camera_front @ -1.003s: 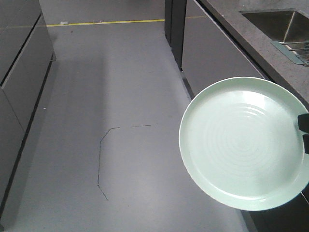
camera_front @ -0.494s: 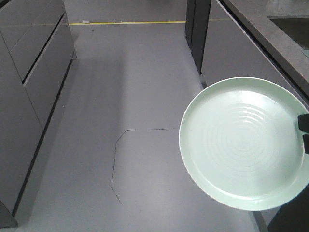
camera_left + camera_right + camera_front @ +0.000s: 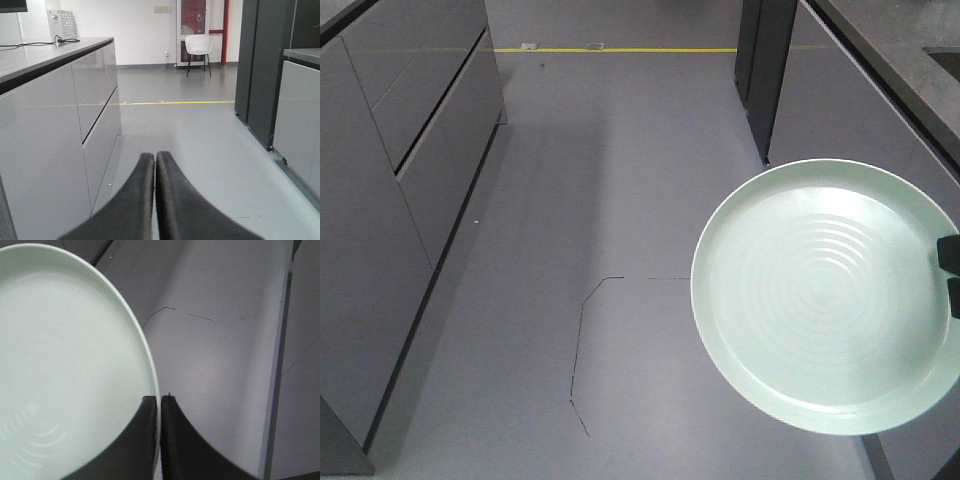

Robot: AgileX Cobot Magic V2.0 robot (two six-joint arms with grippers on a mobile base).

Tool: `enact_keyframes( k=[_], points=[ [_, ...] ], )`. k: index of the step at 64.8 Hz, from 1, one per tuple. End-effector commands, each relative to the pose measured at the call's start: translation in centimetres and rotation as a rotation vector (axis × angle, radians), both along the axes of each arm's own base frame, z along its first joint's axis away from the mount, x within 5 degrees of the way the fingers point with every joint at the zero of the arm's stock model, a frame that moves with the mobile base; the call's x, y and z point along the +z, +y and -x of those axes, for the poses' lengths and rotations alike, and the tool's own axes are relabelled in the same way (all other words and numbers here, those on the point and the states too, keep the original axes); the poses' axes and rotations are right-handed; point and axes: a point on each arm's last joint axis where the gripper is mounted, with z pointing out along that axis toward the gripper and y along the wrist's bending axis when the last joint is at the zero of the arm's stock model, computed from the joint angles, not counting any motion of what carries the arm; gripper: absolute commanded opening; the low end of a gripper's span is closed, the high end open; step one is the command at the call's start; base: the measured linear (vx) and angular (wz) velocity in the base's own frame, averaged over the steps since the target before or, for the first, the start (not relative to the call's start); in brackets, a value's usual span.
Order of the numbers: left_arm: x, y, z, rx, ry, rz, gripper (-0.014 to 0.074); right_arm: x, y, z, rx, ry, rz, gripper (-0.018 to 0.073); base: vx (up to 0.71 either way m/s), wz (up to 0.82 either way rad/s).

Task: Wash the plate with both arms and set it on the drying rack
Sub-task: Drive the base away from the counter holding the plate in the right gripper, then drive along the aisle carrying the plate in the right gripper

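The pale mint-green plate (image 3: pixel 820 295) hangs over the grey floor at the right of the front view, its ringed face toward the camera. My right gripper (image 3: pixel 950 268) pinches its right rim, only the black fingertips showing at the frame edge. In the right wrist view the plate (image 3: pixel 65 365) fills the left half and the right gripper (image 3: pixel 160 399) is shut on its rim, one finger on each side. My left gripper (image 3: pixel 154 156) is shut with nothing in it, pointing along the aisle. The drying rack is out of view.
Grey cabinets (image 3: pixel 410 190) line the left of the aisle. A counter with grey fronts (image 3: pixel 860 110) runs along the right, a dark tall unit (image 3: pixel 765 70) behind it. A yellow floor line (image 3: pixel 620 49) crosses far ahead. A white chair (image 3: pixel 198 47) stands at the far wall.
The whole view has swung right to left: the left cabinets have come further into frame, and the rack and all but a corner of the sink at the top right have left it. The plate stays fixed in my right gripper.
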Motion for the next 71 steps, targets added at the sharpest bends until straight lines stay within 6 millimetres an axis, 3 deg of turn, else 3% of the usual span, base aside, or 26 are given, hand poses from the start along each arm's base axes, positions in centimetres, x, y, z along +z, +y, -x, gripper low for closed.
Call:
enact_keyframes(
  k=[1,71],
  points=[
    [-0.03,-0.07,0.04,-0.011,-0.061,0.009,-0.0006,1.42,-0.07,-0.1,-0.017,-0.094,-0.025,-0.0006,0.13,0.1],
    [-0.03,-0.07,0.04,-0.011,-0.061,0.009,-0.0006,1.42,-0.07,-0.1,-0.017,-0.094,-0.025,-0.0006,0.13,0.09]
  ],
)
